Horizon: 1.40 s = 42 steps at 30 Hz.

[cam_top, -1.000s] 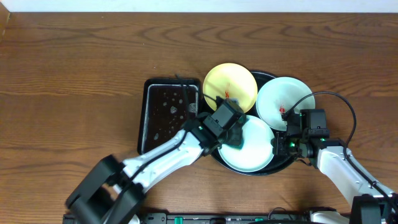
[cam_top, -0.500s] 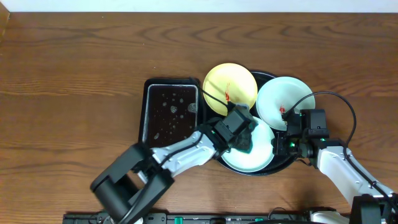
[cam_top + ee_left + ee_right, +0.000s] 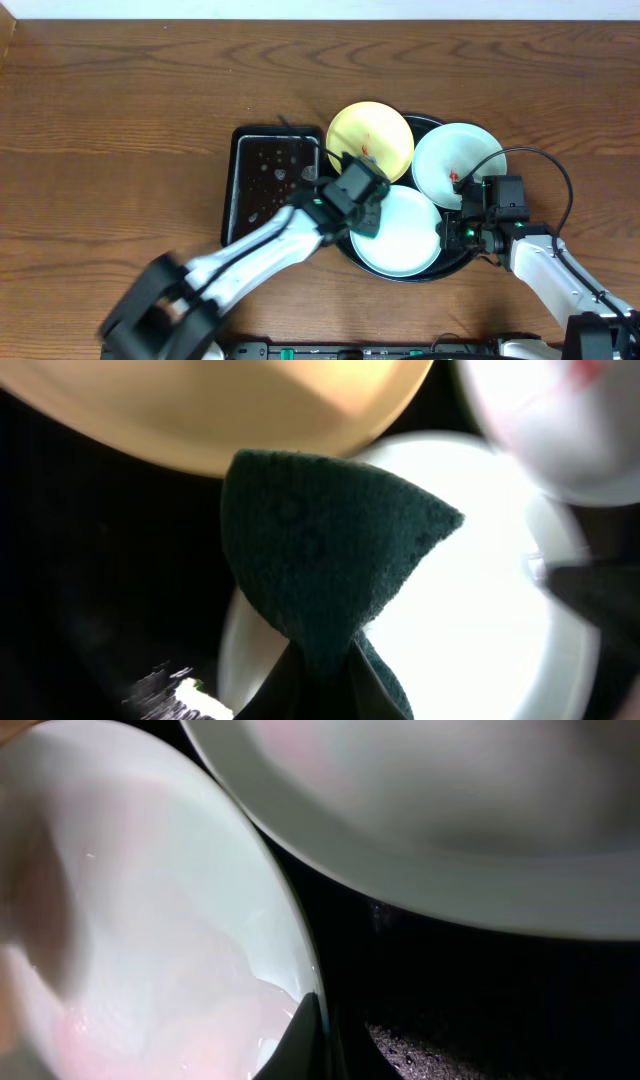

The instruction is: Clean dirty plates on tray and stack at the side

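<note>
Pinching a folded dark green scouring sponge [image 3: 320, 550] between closed fingers, the left gripper [image 3: 362, 203] hangs over the left edge of the near pale blue-white round plate [image 3: 408, 238]. That plate lies in the large round glossy black tray [image 3: 422, 125], beside the pale yellow plate [image 3: 372, 135] and a red-smeared second blue-white plate [image 3: 462, 158]. The right gripper [image 3: 466, 226] sits at the near plate's right rim, nearly closed. A rectangular black tray [image 3: 262, 190] lies alongside on the brown wooden table [image 3: 120, 120]
</note>
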Available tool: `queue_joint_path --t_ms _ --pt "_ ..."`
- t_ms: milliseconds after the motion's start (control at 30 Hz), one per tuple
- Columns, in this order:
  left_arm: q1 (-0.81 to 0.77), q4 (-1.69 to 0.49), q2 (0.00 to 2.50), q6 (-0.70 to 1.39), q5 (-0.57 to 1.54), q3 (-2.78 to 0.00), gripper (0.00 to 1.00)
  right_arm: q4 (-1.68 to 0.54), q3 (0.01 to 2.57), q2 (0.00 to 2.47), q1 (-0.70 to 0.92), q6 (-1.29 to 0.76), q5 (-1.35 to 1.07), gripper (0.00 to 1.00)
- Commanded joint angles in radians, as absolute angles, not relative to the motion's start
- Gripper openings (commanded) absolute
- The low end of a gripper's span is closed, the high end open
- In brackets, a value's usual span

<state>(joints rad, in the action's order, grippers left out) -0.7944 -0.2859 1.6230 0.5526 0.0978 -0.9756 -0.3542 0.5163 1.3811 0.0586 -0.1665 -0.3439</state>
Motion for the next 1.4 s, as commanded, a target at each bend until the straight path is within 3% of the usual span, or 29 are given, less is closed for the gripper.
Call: queue_joint_path --t_ms 0,167,300,533,733,1067,1367 --pt "-0.765 -0.324 1.468 0.460 0.089 -0.975 0.08 -0.351 0.513 1.382 0.063 -0.165 -0.345 0.14" --pt "-0.644 -0.427 1.360 0.438 0.089 -0.975 0.08 -0.339 0.513 1.382 0.063 -0.173 -0.350 0.11" --pt "-0.499 -0.483 1.355 0.415 0.108 -0.969 0.07 -0.336 0.513 1.382 0.063 -0.171 -0.400 0.01" --pt "-0.314 -0.521 1.428 0.344 0.146 -0.952 0.08 -0.330 0.515 1.378 0.065 -0.171 -0.420 0.01" --pt "-0.257 -0.509 1.547 0.343 0.146 -0.952 0.08 -0.352 0.525 1.308 0.065 -0.167 -0.407 0.01" --pt "-0.254 -0.472 1.692 0.340 0.147 -0.952 0.08 -0.412 0.585 1.073 0.081 -0.159 -0.061 0.01" --pt "-0.254 -0.465 1.713 0.340 0.146 -0.952 0.08 -0.416 0.659 0.979 0.258 -0.078 0.301 0.01"
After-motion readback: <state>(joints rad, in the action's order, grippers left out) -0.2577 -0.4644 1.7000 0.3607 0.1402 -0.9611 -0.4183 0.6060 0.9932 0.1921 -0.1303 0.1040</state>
